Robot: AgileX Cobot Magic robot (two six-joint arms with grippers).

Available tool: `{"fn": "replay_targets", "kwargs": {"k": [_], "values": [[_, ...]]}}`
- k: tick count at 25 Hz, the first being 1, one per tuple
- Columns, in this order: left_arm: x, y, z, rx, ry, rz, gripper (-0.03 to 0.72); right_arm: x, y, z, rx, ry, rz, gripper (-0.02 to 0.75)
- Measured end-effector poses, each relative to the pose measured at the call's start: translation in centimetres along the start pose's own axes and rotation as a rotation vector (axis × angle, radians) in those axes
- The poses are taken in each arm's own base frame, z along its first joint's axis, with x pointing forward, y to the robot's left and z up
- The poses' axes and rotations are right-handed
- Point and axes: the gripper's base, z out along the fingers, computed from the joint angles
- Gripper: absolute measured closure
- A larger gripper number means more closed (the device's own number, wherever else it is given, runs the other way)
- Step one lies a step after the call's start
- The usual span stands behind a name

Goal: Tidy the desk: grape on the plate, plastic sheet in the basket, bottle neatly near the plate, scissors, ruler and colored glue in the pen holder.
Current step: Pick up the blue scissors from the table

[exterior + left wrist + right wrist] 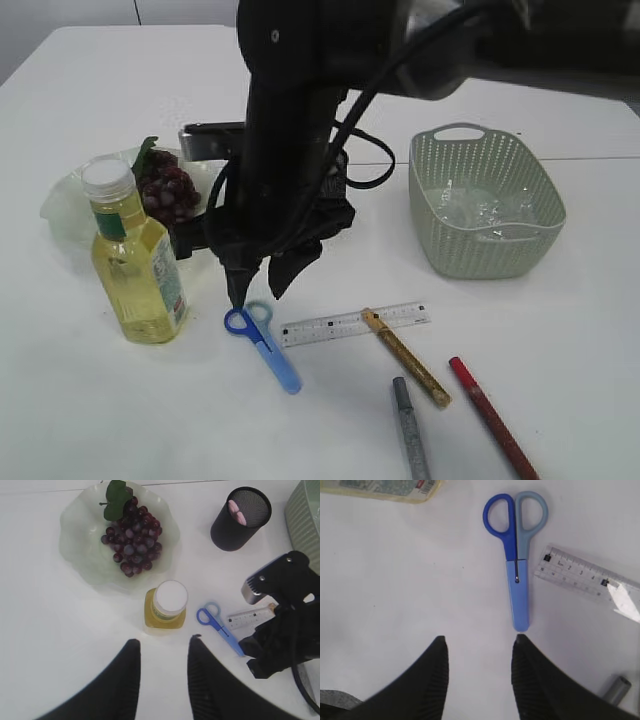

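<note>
Dark grapes [168, 190] lie on the pale glass plate [65, 205]. The yellow bottle [135, 262] stands upright just in front of the plate. Blue scissors [262, 345], a clear ruler [355, 324] and gold [405, 357], grey [410, 428] and red [492, 417] glue pens lie on the table. The plastic sheet [480, 208] is in the green basket [485, 255]. My right gripper [255, 292] is open, low over the scissors [517, 555], its tips [480, 640] by the blade end. My left gripper [164, 642] is open and empty, high above the bottle [166, 605].
The black mesh pen holder [240, 519], with something pink inside, stands behind the scissors [217, 625] and right of the plate [85, 555]; the right arm [285, 630] hides it in the exterior view. The ruler [585, 572] lies right of the scissors.
</note>
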Motion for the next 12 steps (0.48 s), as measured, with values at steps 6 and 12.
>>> {"fn": "replay_targets", "kwargs": {"k": [6,12], "values": [[0.0,0.2,-0.1,-0.018,-0.008,0.023,0.447,-1.3,0.0,1.9,-0.006,0.008,-0.019,0.426],[-0.1,0.2,-0.1,-0.02,-0.009,0.037,0.447,-1.6,-0.4,4.0,0.019,0.043,-0.038,0.426]]}}
